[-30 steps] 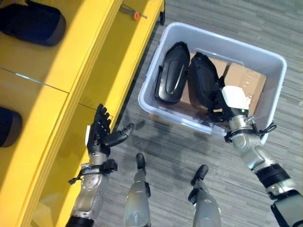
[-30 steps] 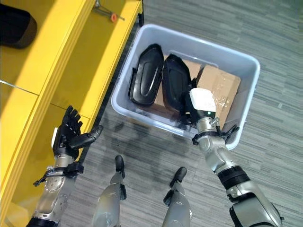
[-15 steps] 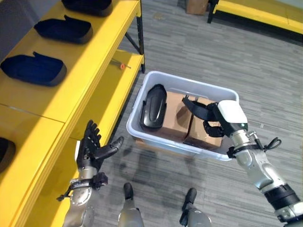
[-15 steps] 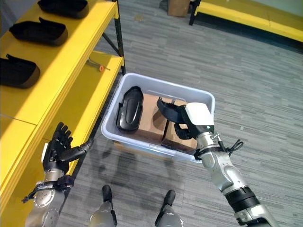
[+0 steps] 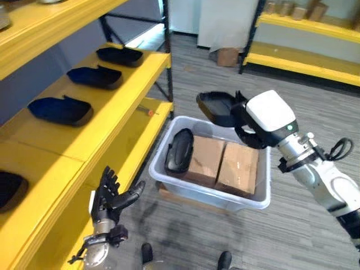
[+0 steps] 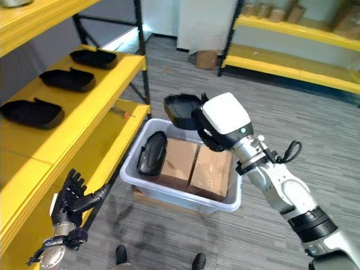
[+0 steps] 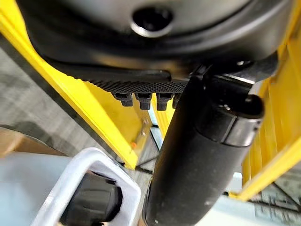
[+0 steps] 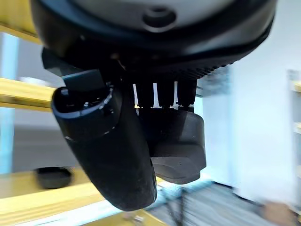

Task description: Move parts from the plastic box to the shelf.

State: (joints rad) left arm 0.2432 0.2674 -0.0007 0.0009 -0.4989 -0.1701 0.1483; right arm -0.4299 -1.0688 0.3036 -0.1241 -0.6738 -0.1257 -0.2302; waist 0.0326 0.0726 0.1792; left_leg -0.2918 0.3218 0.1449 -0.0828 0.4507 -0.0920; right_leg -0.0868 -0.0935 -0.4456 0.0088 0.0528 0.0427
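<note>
My right hand [image 5: 254,122] is shut on a black moulded part [image 5: 216,107], held in the air above the far rim of the plastic box [image 5: 209,197]. In the right wrist view the fingers [image 8: 164,94] curl over the part [image 8: 176,146], with the thumb beside it. One more black part [image 5: 179,151] lies in the box's left end beside two cardboard boxes [image 5: 225,163]. The yellow shelf [image 5: 84,132] on the left carries several black parts [image 5: 59,109]. My left hand [image 5: 112,197] hangs open by the shelf's lower level.
A small screwdriver with an orange handle [image 5: 147,111] lies on the lower shelf level. A dark upright post [image 5: 167,34] stands at the shelf's far corner. A cardboard box [image 5: 228,56] sits on the floor at the back, by another yellow shelf [image 5: 304,56].
The camera has tilted up. My right hand has lifted the black part out of the box, nearly straight up. The left hand stays open and has risen a little.
</note>
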